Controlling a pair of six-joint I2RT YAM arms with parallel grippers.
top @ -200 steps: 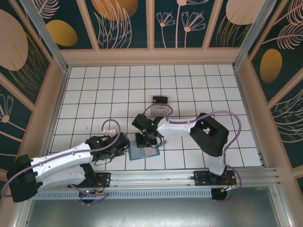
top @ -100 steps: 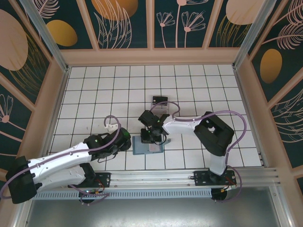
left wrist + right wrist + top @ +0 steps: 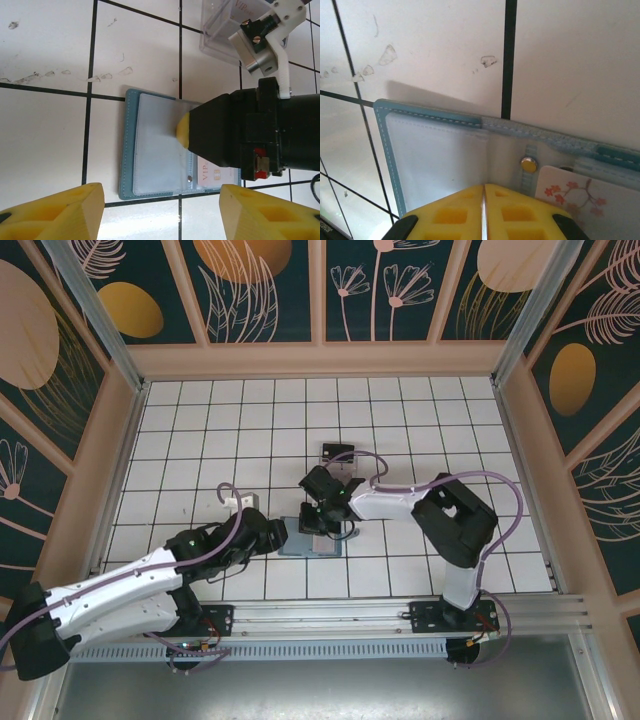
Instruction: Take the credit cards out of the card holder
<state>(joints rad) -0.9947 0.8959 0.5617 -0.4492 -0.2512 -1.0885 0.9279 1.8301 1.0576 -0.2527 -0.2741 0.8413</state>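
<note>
Holder (image 3: 155,145) lies open, but I see a card (image 3: 575,205) tucked inside. Right gripper (image 3: 484,195) is pressed together over it, left gripper (image 3: 160,205) spread wide.

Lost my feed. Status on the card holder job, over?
Left gripper open, at the card holder edge. Right gripper shut, tips on its open inside. Credit card still in its pocket. Clear tray beyond, no obstruction.
</note>
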